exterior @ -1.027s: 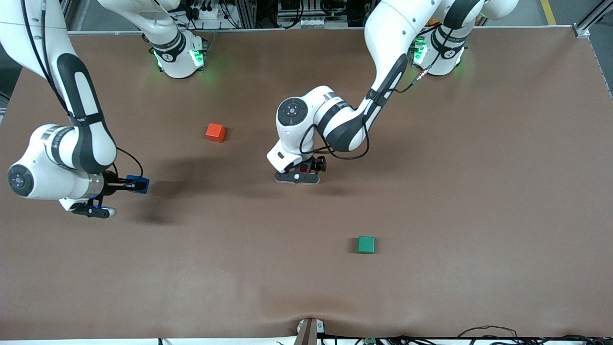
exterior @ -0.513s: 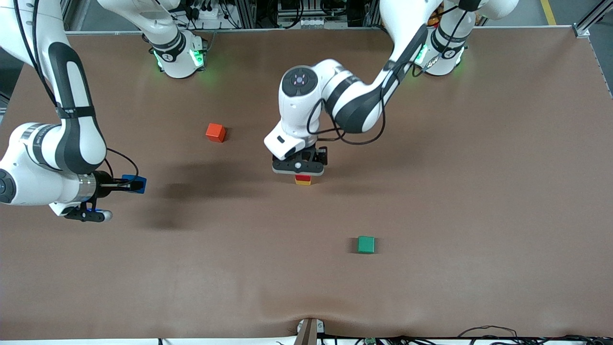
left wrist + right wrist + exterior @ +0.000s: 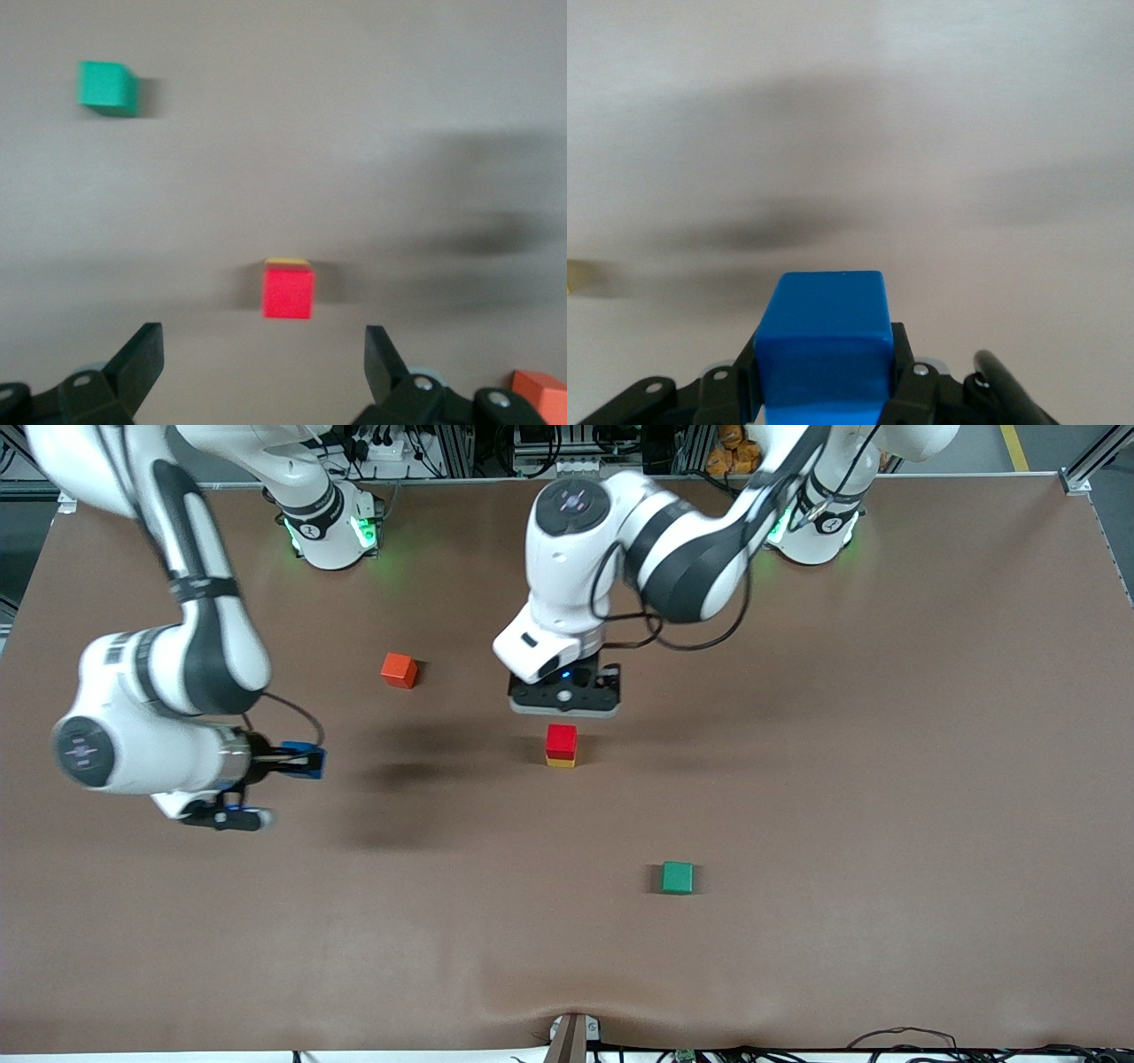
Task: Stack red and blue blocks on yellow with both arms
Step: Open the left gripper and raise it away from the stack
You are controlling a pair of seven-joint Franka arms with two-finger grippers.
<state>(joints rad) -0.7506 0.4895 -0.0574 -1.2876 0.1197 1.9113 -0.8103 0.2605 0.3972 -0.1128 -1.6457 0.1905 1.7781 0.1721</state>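
The red block (image 3: 561,740) sits on the yellow block (image 3: 560,762) near the table's middle; in the left wrist view the red block (image 3: 288,292) hides all but a sliver of the yellow block (image 3: 287,261). My left gripper (image 3: 564,695) is open and empty, raised above the table just beside the stack, toward the robots' bases. My right gripper (image 3: 297,762) is shut on the blue block (image 3: 303,761) and holds it in the air toward the right arm's end of the table. The blue block (image 3: 823,345) fills the space between the right fingers.
An orange-red cube (image 3: 399,670) lies between the stack and the right arm's base. A green cube (image 3: 678,877) lies nearer the front camera, toward the left arm's end; it also shows in the left wrist view (image 3: 107,88).
My left gripper has let go of the red block on the yellow one and risen away toward its base. My right gripper has moved toward the stack with the blue block.
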